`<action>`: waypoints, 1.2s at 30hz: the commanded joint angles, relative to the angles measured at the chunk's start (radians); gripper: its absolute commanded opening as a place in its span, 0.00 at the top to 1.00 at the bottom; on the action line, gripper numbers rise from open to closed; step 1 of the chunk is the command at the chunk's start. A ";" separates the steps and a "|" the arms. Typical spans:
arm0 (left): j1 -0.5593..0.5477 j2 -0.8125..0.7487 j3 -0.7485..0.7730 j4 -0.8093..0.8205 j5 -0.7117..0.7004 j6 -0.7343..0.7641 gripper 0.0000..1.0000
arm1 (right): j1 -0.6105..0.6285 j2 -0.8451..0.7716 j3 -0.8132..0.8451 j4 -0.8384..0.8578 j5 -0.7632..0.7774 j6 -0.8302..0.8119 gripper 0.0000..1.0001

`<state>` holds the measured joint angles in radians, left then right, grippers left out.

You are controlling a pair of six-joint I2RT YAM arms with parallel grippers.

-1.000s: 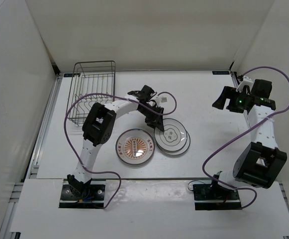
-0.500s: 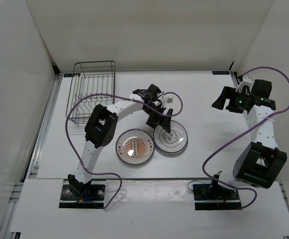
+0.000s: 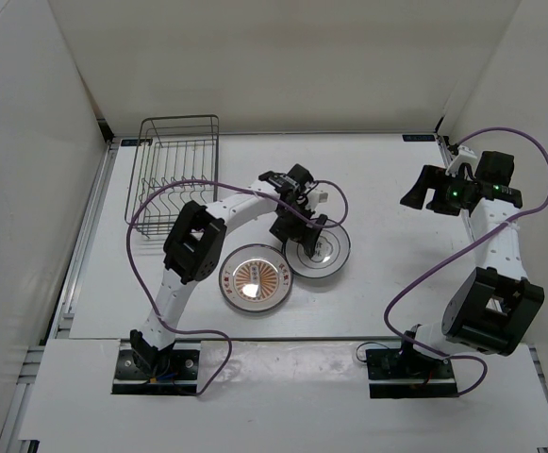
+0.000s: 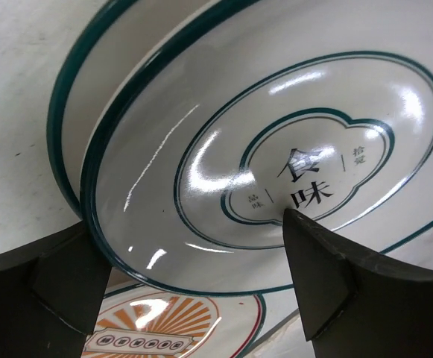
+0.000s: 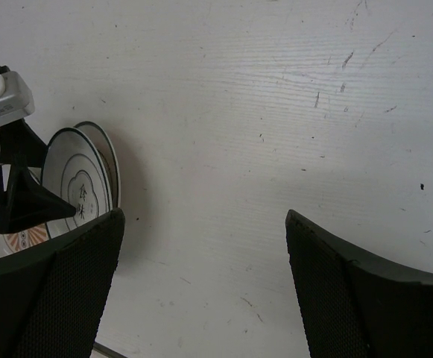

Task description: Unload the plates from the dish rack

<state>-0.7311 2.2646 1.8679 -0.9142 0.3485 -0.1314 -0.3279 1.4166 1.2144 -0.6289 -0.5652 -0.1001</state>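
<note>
The dish rack (image 3: 174, 176) stands at the back left, and I see no plate in its wires. An orange sunburst plate (image 3: 255, 276) lies flat on the table. Right of it, one white plate (image 3: 323, 247) rests on another, slightly offset. In the left wrist view the upper white plate (image 4: 276, 156) covers the lower plate (image 4: 89, 97), and the orange plate (image 4: 164, 328) shows beneath. My left gripper (image 3: 304, 236) (image 4: 190, 224) is open, its fingers (image 4: 328, 276) either side of the upper plate's near rim. My right gripper (image 3: 423, 196) (image 5: 204, 216) is open over bare table.
White walls close in the table at the left, back and right. A purple cable (image 3: 160, 193) loops from the left arm in front of the rack. The right wrist view shows the white plates (image 5: 78, 186) and scuffed tabletop (image 5: 313, 112).
My left gripper has opened and let go of the upper white plate, which now rests on the other. The arm and both white plates shifted slightly towards the back left. The right arm stayed put.
</note>
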 commanded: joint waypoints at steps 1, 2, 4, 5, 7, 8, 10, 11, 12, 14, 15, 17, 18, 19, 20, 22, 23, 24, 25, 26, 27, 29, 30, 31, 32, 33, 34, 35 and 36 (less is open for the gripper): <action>0.006 -0.051 0.031 -0.029 -0.114 0.032 0.00 | -0.007 0.004 0.028 0.000 -0.021 -0.018 0.10; 0.002 -0.053 0.039 -0.028 -0.114 0.032 0.00 | -0.007 0.004 0.027 -0.003 -0.021 -0.019 0.10; -0.007 -0.054 0.057 -0.023 -0.115 0.044 0.00 | -0.008 0.002 0.027 -0.003 -0.021 -0.021 0.10; -0.008 -0.057 0.054 -0.019 -0.115 0.049 0.00 | -0.008 0.001 0.024 -0.003 -0.021 -0.021 0.10; -0.019 -0.060 0.059 0.014 -0.111 0.056 0.00 | -0.007 0.002 0.022 -0.002 -0.021 -0.020 0.10; -0.021 -0.060 0.056 0.002 -0.106 0.058 0.00 | -0.008 0.002 0.022 -0.009 -0.019 -0.023 0.10; -0.027 -0.060 0.065 0.003 -0.108 0.058 0.00 | -0.008 0.002 0.017 -0.005 -0.016 -0.021 0.10; -0.025 -0.060 0.066 0.005 -0.105 0.059 0.00 | -0.008 0.002 0.016 -0.002 -0.016 -0.020 0.10; -0.028 -0.062 0.068 0.005 -0.092 0.055 0.00 | -0.008 0.002 0.014 -0.003 -0.013 -0.021 0.10; -0.028 -0.060 0.068 0.005 -0.108 0.056 0.00 | -0.008 -0.002 0.007 -0.002 -0.013 -0.018 0.10; -0.027 -0.062 0.070 0.006 -0.112 0.056 0.00 | -0.010 -0.002 0.005 -0.002 -0.010 -0.019 0.10; -0.027 -0.066 0.068 0.008 -0.118 0.056 0.00 | -0.008 -0.001 0.002 -0.002 -0.007 -0.020 0.10; -0.027 -0.073 0.068 0.009 -0.129 0.056 0.00 | -0.008 -0.004 0.001 -0.002 -0.007 -0.018 0.10; -0.027 -0.077 0.071 0.014 -0.146 0.058 0.00 | -0.010 -0.002 -0.003 -0.002 -0.004 -0.019 0.10; -0.027 -0.088 0.068 0.017 -0.164 0.065 0.00 | -0.010 -0.004 -0.003 -0.003 -0.007 -0.018 0.10; -0.028 -0.097 0.065 0.023 -0.199 0.069 0.00 | -0.010 -0.001 -0.004 0.001 -0.005 -0.020 0.10; -0.027 -0.111 0.063 0.032 -0.207 0.075 0.00 | -0.008 -0.001 -0.007 -0.002 -0.005 -0.020 0.10; -0.027 -0.115 0.063 0.038 -0.218 0.081 0.00 | -0.008 0.002 -0.006 0.000 -0.005 -0.020 0.10; -0.025 -0.123 0.063 0.047 -0.221 0.088 0.00 | -0.007 0.004 -0.004 -0.002 -0.004 -0.018 0.10; -0.027 -0.135 0.060 0.060 -0.238 0.093 0.00 | -0.008 0.008 -0.006 -0.002 -0.007 -0.018 0.10; -0.028 -0.142 0.059 0.063 -0.241 0.099 0.00 | -0.008 0.010 -0.006 0.000 -0.007 -0.018 0.10; -0.025 -0.164 0.045 0.090 -0.261 0.111 0.00 | -0.005 0.012 -0.004 0.001 -0.010 -0.018 0.10; -0.022 -0.169 0.027 0.118 -0.284 0.115 0.00 | -0.005 0.015 -0.006 -0.002 -0.010 -0.027 0.14; -0.024 -0.180 0.017 0.124 -0.293 0.112 0.00 | -0.002 0.024 -0.004 -0.020 -0.018 -0.047 0.18; -0.019 -0.183 -0.001 0.126 -0.308 0.110 0.00 | 0.000 0.030 0.003 -0.029 -0.024 -0.076 0.23; -0.001 -0.188 -0.010 0.108 -0.310 0.092 0.00 | 0.001 0.034 0.005 -0.037 -0.045 -0.087 0.36; 0.007 -0.182 -0.012 0.095 -0.315 0.081 0.00 | 0.003 0.045 0.011 -0.057 -0.051 -0.096 0.48; 0.024 -0.180 -0.012 0.084 -0.315 0.070 0.00 | 0.003 0.062 0.013 -0.083 -0.061 -0.142 0.65; 0.030 -0.168 -0.009 0.034 -0.313 0.046 0.00 | 0.006 0.080 0.023 -0.103 -0.088 -0.160 0.83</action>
<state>-0.7372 2.1525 1.8713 -0.8349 0.0750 -0.0498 -0.3305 1.4590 1.2137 -0.6617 -0.5892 -0.1829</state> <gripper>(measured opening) 0.997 0.260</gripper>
